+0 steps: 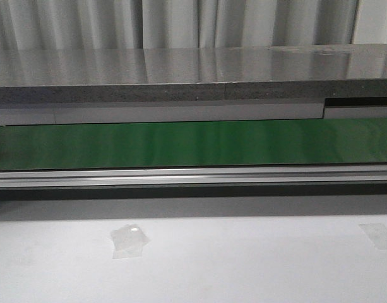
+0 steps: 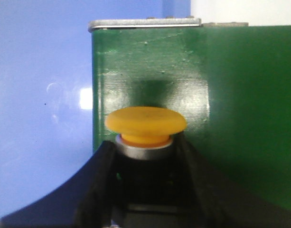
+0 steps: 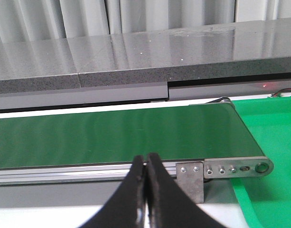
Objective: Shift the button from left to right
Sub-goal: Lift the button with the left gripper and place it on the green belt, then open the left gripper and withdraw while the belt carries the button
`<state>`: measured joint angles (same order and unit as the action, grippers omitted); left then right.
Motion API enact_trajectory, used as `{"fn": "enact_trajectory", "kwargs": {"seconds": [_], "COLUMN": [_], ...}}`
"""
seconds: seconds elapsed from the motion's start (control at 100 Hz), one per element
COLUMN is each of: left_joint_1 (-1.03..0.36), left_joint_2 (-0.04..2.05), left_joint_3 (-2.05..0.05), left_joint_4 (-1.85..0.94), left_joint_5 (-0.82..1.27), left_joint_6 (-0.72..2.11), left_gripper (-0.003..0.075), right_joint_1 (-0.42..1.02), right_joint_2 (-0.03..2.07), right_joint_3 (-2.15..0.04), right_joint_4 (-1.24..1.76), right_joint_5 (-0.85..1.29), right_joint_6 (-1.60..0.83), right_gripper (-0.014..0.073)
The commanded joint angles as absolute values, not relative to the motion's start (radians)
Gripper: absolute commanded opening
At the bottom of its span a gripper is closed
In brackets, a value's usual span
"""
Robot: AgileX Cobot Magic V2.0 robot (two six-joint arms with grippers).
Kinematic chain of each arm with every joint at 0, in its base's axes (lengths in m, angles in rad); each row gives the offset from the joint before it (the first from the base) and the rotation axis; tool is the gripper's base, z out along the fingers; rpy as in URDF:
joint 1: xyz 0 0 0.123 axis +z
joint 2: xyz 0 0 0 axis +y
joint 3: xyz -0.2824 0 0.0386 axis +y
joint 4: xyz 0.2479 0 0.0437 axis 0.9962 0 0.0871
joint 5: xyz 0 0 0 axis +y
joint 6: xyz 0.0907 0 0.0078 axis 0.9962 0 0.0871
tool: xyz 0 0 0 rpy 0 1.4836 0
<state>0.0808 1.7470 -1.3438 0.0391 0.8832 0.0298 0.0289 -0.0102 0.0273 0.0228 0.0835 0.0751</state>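
In the left wrist view my left gripper (image 2: 146, 147) is shut on the button (image 2: 146, 124). Its round yellow cap and silvery collar stick out past the black fingertips (image 2: 103, 164), and its black body sits between the jaws. The button is over the end of the green conveyor belt (image 2: 230, 118), beside a blue surface (image 2: 41, 95). In the right wrist view my right gripper (image 3: 146, 160) is shut and empty, in front of the belt's near rail. Neither gripper nor the button shows in the front view.
The green belt (image 1: 193, 144) runs across the front view with a silvery rail (image 1: 193, 177) in front and a grey ledge (image 1: 180, 76) behind. A bright green bin (image 3: 268, 142) lies past the belt's roller end (image 3: 261, 167). Tape patches (image 1: 129, 240) lie on the white table.
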Motion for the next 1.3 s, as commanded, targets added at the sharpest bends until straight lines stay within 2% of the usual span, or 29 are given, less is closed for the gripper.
{"fn": "enact_trajectory", "kwargs": {"seconds": [0.0, 0.06, 0.25, 0.35, 0.65, 0.91, 1.29], "left_joint_1": [0.074, 0.074, 0.074, 0.074, 0.074, 0.074, 0.074], "left_joint_2": [1.695, 1.695, 1.695, 1.695, 1.682, 1.556, 1.139], "left_joint_3": [-1.367, -1.367, -1.367, -1.367, -1.367, -1.339, -0.968], "left_joint_4": [0.029, 0.023, 0.013, 0.013, 0.000, -0.046, -0.112], "left_joint_5": [0.856, 0.858, 0.862, 0.862, 0.832, 0.720, 0.296], "left_joint_6": [0.032, 0.039, 0.052, 0.054, 0.056, 0.085, 0.092], "left_gripper": [0.0045, 0.0106, 0.0382, 0.0460, 0.0463, 0.0463, 0.0463], "right_joint_1": [0.031, 0.031, 0.031, 0.031, 0.031, 0.031, 0.031], "right_joint_2": [-0.024, -0.024, -0.024, -0.024, -0.024, -0.024, -0.024], "right_joint_3": [0.012, 0.012, 0.012, 0.012, 0.012, 0.012, 0.012], "right_joint_4": [0.014, 0.014, 0.014, 0.014, 0.014, 0.014, 0.014], "right_joint_5": [0.000, 0.000, 0.000, 0.000, 0.000, 0.000, 0.000], "right_joint_6": [0.077, 0.077, 0.077, 0.077, 0.077, 0.077, 0.077], "right_gripper": [-0.0067, -0.0067, -0.0067, -0.0067, -0.0067, -0.0067, -0.0067]}}
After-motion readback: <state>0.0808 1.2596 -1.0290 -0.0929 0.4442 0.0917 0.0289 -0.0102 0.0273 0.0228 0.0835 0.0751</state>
